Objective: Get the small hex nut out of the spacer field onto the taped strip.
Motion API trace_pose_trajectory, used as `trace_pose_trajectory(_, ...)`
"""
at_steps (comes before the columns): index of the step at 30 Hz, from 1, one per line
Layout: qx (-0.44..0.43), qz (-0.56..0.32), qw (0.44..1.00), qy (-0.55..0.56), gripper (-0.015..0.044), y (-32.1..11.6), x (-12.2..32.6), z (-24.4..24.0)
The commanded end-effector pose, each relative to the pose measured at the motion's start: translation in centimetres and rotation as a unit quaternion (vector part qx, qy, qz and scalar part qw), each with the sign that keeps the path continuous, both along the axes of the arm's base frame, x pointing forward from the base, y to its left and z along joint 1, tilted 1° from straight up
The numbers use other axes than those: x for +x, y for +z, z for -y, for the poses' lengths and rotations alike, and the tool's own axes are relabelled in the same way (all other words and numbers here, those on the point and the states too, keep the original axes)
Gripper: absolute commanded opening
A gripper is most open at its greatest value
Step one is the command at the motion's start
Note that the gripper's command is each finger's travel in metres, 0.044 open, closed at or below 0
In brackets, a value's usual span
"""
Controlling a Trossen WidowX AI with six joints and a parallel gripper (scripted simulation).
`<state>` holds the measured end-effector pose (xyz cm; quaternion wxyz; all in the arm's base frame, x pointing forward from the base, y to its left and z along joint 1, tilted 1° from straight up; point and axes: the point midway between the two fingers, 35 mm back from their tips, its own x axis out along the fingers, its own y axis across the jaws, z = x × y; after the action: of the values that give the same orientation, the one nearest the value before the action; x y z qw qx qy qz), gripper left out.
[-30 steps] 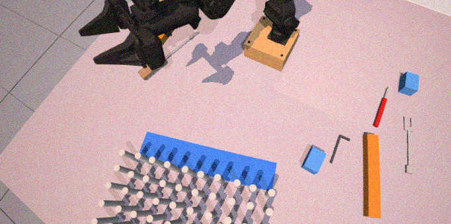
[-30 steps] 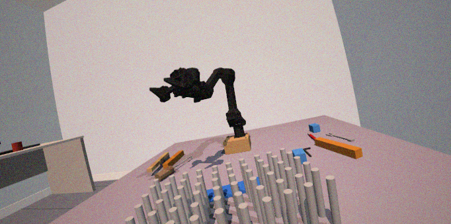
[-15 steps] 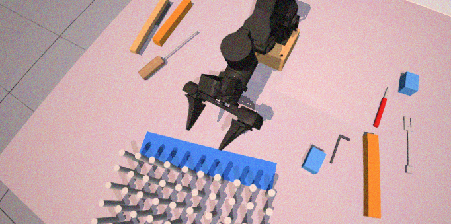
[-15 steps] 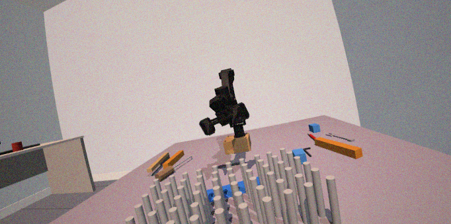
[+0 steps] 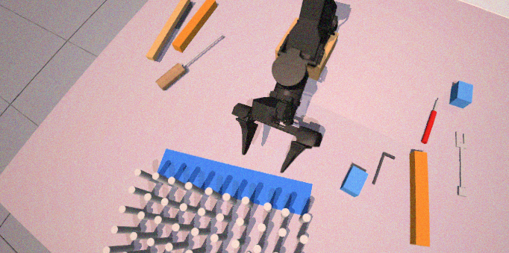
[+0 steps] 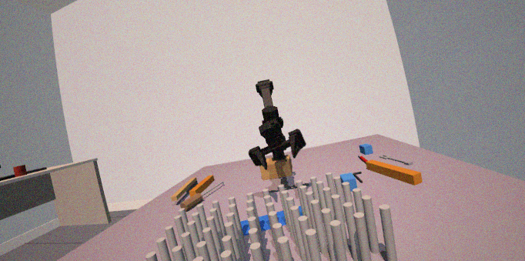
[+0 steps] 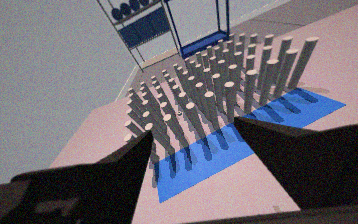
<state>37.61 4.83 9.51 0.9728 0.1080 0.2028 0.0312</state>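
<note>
Claw: the gripper [image 5: 263, 163] [image 6: 280, 162] [image 7: 192, 127] is spread wide with nothing between its fingers, hanging in front of the blue strip (fingertips pointing toward the field).
Nut: a small ring-like speck [image 7: 179, 113] shows in the wrist view, down among the spacers (probably the nut, though too small to be certain); I cannot make it out in the other two views.
Spacers: the visible metal spacers [image 5: 245, 201] [image 6: 389, 231] [image 7: 302, 62] stand upright in rows (the top view cuts off part of the field).
Strip: the blue strip [image 5: 231, 172] [image 6: 265, 222] [image 7: 180, 182] lies along the field's front edge, crossed by spacer shadows (no nut visible on it).
Wooden-handled tool: the wooden-handled tool [image 5: 171, 77] [image 6: 191, 202] lies near a tan bar [image 5: 168, 29] [image 6: 184, 189] and a short orange bar [image 5: 195, 26] [image 6: 202, 185].
Angled key: the dark angled key [image 5: 378, 168] [image 6: 358, 176] lies just beside a blue block [image 5: 354, 180] [image 6: 348, 182] (across the table from the wooden handle).
Red tool: the red-handled tool [image 5: 429, 127] [image 6: 362, 159] lies near one end of the long orange bar [image 5: 419, 198] [image 6: 394, 172].
Forked tool: the thin forked tool [image 5: 460, 164] [image 6: 396, 159] lies beside that bar (outside the field, like the others).
</note>
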Motion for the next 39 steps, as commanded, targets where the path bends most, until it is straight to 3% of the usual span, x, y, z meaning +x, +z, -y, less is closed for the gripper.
trace_pose_trajectory(1,0.001,-0.001,1.0,-0.002,0.044,-0.1,0.0,0.0)
trace_pose_trajectory(22,0.001,-0.001,1.0,-0.002,0.044,-0.1,0.0,0.0)
trace_pose_trajectory(26,0.082,-0.053,0.992,-0.083,0.044,-0.9,2.0,3.0)
trace_pose_trajectory(31,0.242,-0.132,0.924,-0.264,0.044,-2.4,4.6,10.0)
trace_pose_trajectory(39,0.433,-0.174,0.725,-0.507,0.044,-3.8,4.5,20.3)
